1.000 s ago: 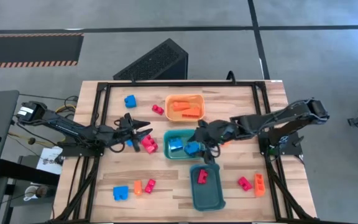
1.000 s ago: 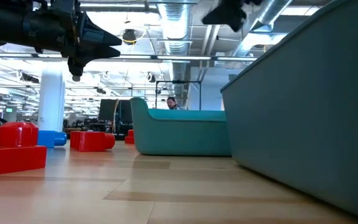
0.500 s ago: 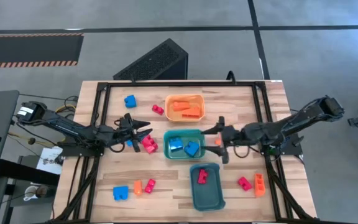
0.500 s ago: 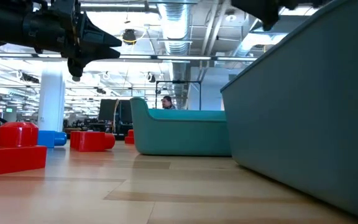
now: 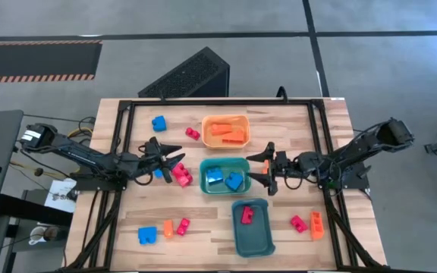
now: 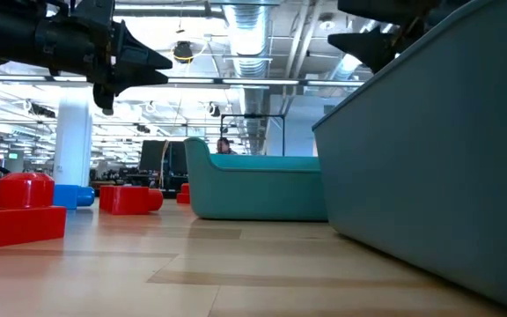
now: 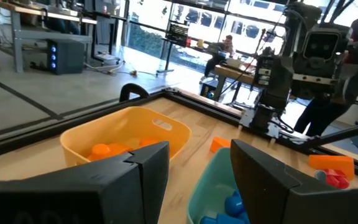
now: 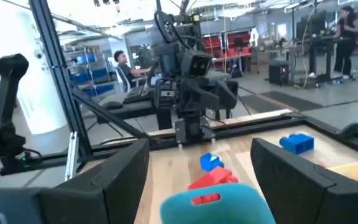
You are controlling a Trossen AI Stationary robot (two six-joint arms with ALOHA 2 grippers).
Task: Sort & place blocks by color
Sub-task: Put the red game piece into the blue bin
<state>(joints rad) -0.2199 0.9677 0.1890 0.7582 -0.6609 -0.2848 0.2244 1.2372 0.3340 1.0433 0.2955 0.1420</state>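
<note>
The right hand (image 5: pixel 266 168) is hovering open and empty just beside the teal tray (image 5: pixel 205 168), in which two blue blocks (image 5: pixel 225 179) are lying, while the left hand (image 5: pixel 174 158) is hanging over the counter (image 5: pixel 294 129) with fingers parted, holding nothing, just by a red block (image 5: pixel 182 177). Other blocks are lying scattered flat. An orange block (image 5: pixel 316 224) near the right edge is lying with its long axis running front to back.
</note>
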